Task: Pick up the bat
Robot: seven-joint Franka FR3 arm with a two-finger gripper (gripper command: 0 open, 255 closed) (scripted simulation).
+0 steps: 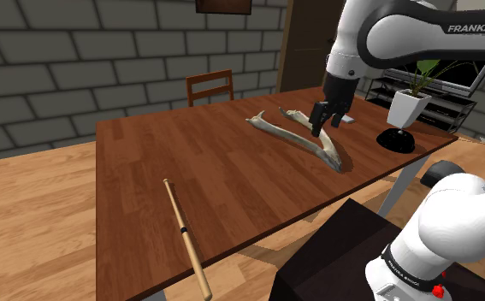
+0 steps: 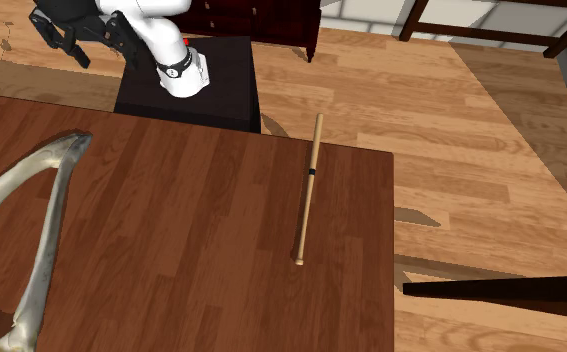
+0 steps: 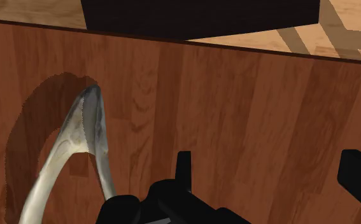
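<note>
— Reddish wooden table (image 1: 172,145): where lies your slim tan wooden bat (image 1: 186,235)?
— At the shoulder view's near left, well apart. Your black gripper (image 1: 324,126) hangs released above a pale curved bone (image 1: 296,139), likely readied for approach.

White rounded arm (image 1: 454,214) with dark joint bands (image 1: 403,261), white FRANKA lettering (image 1: 476,28), small red mark (image 1: 441,289), black pincer (image 1: 325,125).

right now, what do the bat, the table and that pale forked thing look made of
Bat: probably wood, pale tan and matte, with one dark band.
Table: wood, reddish-brown with plank grain and a faint sheen.
Forked thing: perhaps bone or weathered wood; grey-white, mottled, dull. I cannot tell which.
</note>
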